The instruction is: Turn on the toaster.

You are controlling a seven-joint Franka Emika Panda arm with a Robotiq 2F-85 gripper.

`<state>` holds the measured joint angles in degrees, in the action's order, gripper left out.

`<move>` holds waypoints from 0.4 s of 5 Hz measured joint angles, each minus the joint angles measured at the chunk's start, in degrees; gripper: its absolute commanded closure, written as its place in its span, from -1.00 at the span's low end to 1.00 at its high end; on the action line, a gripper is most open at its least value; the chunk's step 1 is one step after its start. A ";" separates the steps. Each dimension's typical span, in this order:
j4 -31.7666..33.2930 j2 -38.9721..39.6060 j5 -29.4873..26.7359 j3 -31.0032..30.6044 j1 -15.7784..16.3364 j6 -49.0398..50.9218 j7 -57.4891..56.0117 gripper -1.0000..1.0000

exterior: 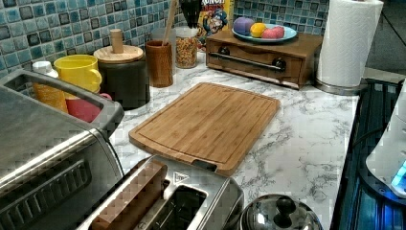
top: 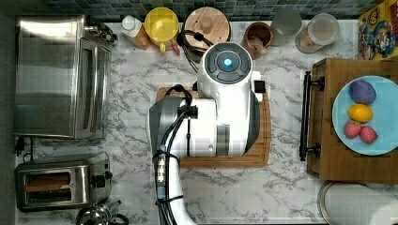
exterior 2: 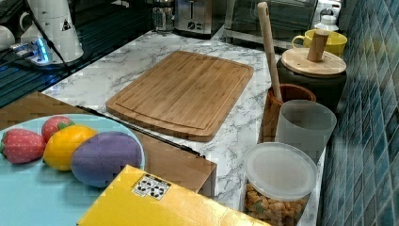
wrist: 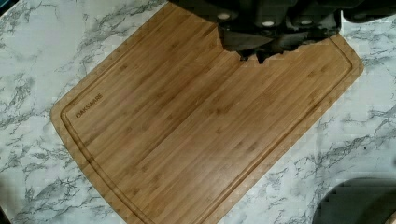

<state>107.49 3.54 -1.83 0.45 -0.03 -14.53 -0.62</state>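
The toaster (top: 61,183) sits at the lower left of the top view, a small brushed-steel box with two long slots, one of them holding a brown slice, and its black lever and knob on the end facing the top view's right. In the left view it lies at the bottom edge of the frame (exterior: 177,201), just below the near edge of the cutting board (exterior: 206,122). Above it in the top view stands the larger toaster oven (top: 56,77), and a shiny kettle lid (top: 96,214) sits just below it. The white arm (top: 220,108) hangs over the cutting board at the centre of the top view, well apart from the toaster. In the wrist view the gripper (wrist: 254,53) shows as a dark mass above the bare board; I cannot tell whether its fingers are spread or pressed together.
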 measured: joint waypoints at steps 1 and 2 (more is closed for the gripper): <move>0.17 0.07 0.00 0.02 0.01 -0.74 0.00 1.00; 0.39 0.27 -0.02 -0.09 0.12 -1.12 -0.20 1.00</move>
<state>107.88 3.81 -1.86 0.36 0.08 -15.65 -0.82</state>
